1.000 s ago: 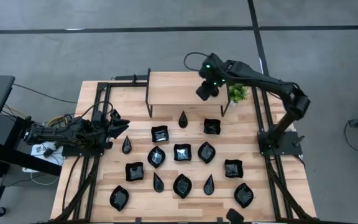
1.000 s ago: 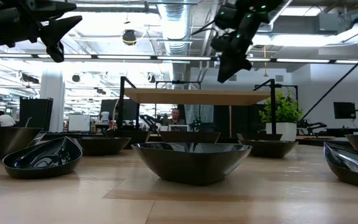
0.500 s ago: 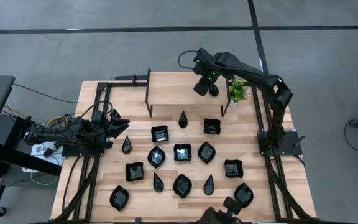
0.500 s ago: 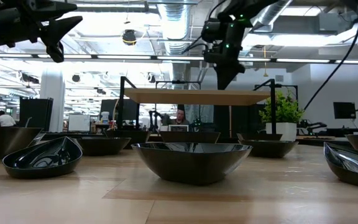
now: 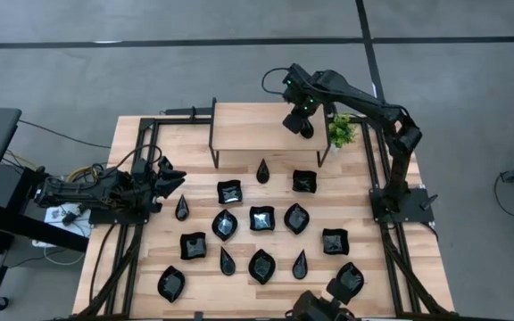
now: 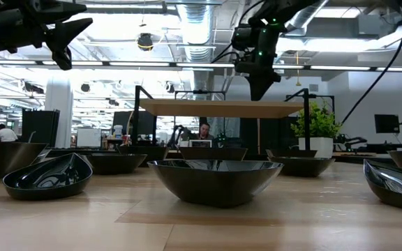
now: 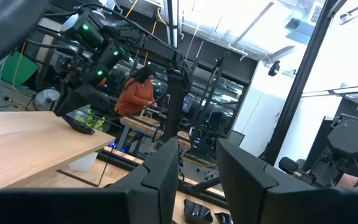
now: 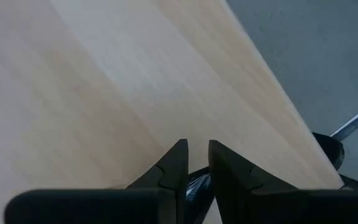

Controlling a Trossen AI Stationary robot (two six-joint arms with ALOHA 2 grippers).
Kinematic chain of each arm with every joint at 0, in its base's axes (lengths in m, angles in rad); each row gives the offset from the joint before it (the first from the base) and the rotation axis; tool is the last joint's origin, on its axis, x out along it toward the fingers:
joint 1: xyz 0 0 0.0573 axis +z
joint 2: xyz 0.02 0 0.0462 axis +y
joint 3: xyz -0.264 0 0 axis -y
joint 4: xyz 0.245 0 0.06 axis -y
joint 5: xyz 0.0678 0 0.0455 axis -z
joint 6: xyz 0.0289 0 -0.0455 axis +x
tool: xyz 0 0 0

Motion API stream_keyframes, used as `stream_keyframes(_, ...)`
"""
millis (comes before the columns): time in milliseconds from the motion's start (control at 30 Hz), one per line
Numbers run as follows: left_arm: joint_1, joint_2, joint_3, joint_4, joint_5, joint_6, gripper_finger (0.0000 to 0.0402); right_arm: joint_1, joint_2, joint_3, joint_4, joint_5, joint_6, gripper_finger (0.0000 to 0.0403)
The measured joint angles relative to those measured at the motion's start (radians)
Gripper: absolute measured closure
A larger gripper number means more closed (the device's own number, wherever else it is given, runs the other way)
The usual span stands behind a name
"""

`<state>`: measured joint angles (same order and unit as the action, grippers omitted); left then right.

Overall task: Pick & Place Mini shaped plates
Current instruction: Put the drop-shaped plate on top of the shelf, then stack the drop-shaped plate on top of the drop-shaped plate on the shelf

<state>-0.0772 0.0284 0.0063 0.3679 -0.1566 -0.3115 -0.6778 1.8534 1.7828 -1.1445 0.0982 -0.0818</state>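
right gripper (image 5: 303,126) hung over the right end of the raised wooden shelf (image 5: 248,129) at the table's far side, fingers (image 8: 178,163) close together and clamped on a thin glossy black plate (image 8: 194,180), only its edge visible between them in the right wrist view; its shape could not be told. small green plant (image 5: 341,132) stood just beside that end of the shelf. left gripper (image 5: 169,182) waited at the table's left edge, held above the surface, fingers parted and holding nothing. mini shaped plates (image 5: 261,218), all glossy black, lay spread over the wooden table (image 5: 386,267) in front of the shelf: rounded squares, pointed leaf ovals and narrow teardrops, each apart from its neighbours. person in an orange top (image 7: 139,93) showed in the room beyond.
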Motion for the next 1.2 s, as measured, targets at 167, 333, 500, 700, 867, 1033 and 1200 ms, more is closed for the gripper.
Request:
stream_keyframes(167, 0.000, 0.000, 0.000, 0.000, 0.000, 0.000, 0.0290, 0.000, 0.000, 0.000, -0.004, 0.015, -0.007, 0.0344)
stream_keyframes(333, 0.000, 0.000, 0.000, 0.000, 0.000, 0.000, 0.0290, -0.001, 0.000, 0.000, -0.001, 0.023, -0.007, 0.0344)
stream_keyframes(500, 0.000, 0.000, 0.000, 0.000, 0.000, 0.000, 0.0290, -0.005, 0.000, 0.000, -0.001, 0.032, -0.007, 0.0344)
stream_keyframes(700, 0.000, 0.000, 0.000, 0.000, 0.000, 0.000, 0.0290, -0.006, 0.000, 0.000, -0.008, 0.034, -0.007, 0.0344)
stream_keyframes(867, 0.000, 0.000, 0.000, 0.000, 0.000, 0.000, 0.0290, -0.012, 0.000, -0.001, -0.032, 0.034, -0.006, 0.0344)
stream_keyframes(1033, 0.000, 0.000, 0.000, 0.000, 0.000, 0.000, 0.0290, -0.012, -0.012, -0.002, -0.014, 0.034, -0.007, 0.0344)
stream_keyframes(1200, 0.000, 0.000, 0.000, 0.000, 0.000, 0.000, 0.0290, 0.010, -0.059, -0.002, 0.017, 0.009, -0.006, 0.0344)
